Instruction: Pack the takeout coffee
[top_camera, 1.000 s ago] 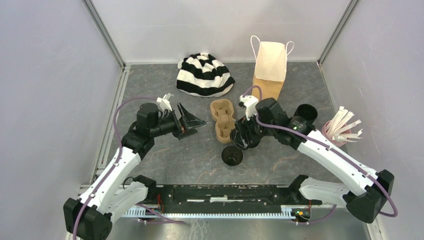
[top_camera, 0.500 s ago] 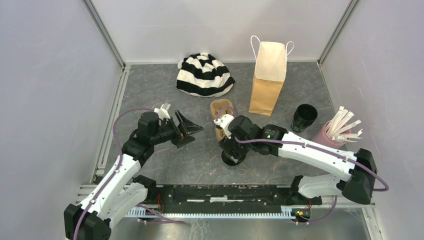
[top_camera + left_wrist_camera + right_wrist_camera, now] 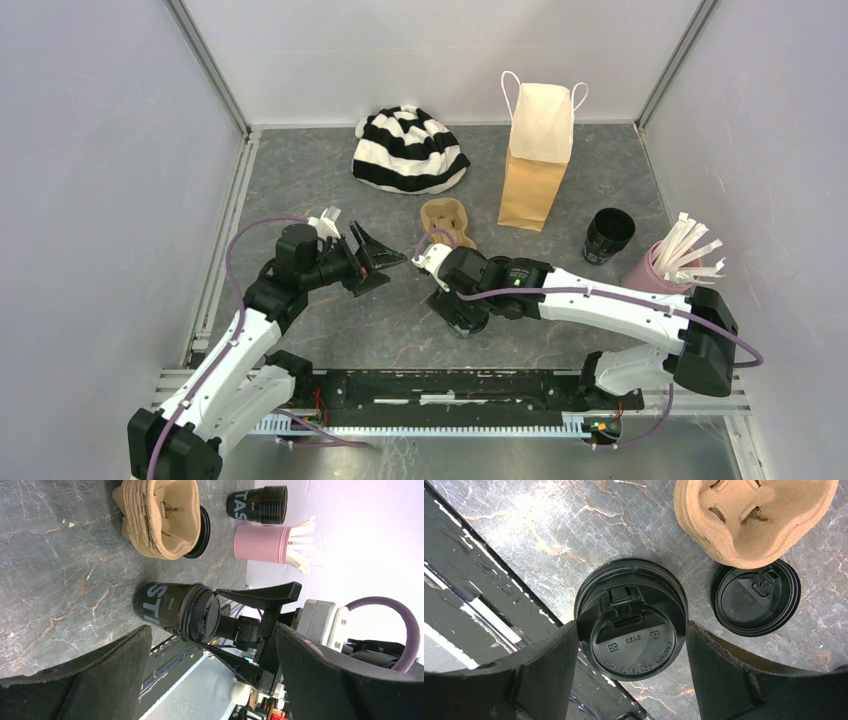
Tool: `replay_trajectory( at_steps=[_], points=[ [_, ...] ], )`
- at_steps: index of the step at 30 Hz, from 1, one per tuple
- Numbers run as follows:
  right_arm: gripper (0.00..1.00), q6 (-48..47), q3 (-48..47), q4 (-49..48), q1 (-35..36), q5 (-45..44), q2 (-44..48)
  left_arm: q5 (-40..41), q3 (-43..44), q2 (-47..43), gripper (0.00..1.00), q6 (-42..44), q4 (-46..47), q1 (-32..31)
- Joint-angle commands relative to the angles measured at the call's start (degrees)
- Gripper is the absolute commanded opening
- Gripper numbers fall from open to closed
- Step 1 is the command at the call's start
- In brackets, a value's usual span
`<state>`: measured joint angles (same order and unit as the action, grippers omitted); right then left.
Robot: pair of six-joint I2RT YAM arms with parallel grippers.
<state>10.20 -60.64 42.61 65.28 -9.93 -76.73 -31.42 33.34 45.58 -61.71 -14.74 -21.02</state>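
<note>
One black rail [image 3: 450,385] edges the near side of the grey marbled table [image 3: 400,320], which pale walls [image 3: 420,50] close in on three sides. Just nearer than the cardboard carrier [image 3: 447,220], the lidded cup [image 3: 165,607] stands upright on the table, with its long axis vertical and its flat lid facing straight up. The right gripper [image 3: 631,630] hangs over it, fingers [image 3: 544,675] spread wide, one on each side of the lid; whether the pads touch the rim cannot be told. Left of the carrier, well apart from that cup, the left gripper [image 3: 378,258] is parted wide too, holding nothing. A loose lid [image 3: 755,597] lies flat just beside the carrier's near edge. Right of the carrier stand the open black cup [image 3: 607,235], mouth up, and further right a pink cup [image 3: 655,270] of white sticks. Beyond the carrier stands a brown paper bag [image 3: 535,170]; beyond and to its left lies a striped hat [image 3: 408,148]
</note>
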Motion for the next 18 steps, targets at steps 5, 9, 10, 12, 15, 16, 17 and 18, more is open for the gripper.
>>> replay_trajectory(
  at_steps=[5,9,10,12,15,16,17,18],
  points=[
    [0.79,0.0,-2.8,-0.3,0.7,-2.4,-0.9,0.1,0.6,0.3,0.99,-1.5,0.1,0.1],
    [0.80,0.0,-3.0,-0.3,0.8,-2.7,-1.3,-0.3,0.8,0.5,0.99,-1.3,0.1,0.1],
    [0.80,0.0,-3.2,-0.1,0.9,-2.7,-1.3,-0.4,0.8,0.6,0.99,-1.3,0.1,0.1],
    [0.80,0.1,-3.6,0.1,0.7,-2.8,-1.1,-0.4,0.9,0.7,0.99,-1.2,0.1,0.1],
    [0.79,0.4,-5.2,1.5,0.9,-3.6,-0.8,-0.6,0.9,0.9,0.99,-1.2,0.2,0.1],
    [0.80,0.4,-5.6,1.9,0.9,-3.7,-0.7,-0.6,0.9,1.0,0.99,-1.2,0.3,0.1],
    [0.80,0.6,-6.0,2.2,0.9,-3.6,-0.5,-0.7,0.8,1.1,0.99,-1.2,0.4,0.1],
    [0.80,0.7,-6.0,2.3,0.9,-3.2,-0.4,-0.7,0.8,1.1,0.99,-1.2,0.6,0.1]
  ],
)
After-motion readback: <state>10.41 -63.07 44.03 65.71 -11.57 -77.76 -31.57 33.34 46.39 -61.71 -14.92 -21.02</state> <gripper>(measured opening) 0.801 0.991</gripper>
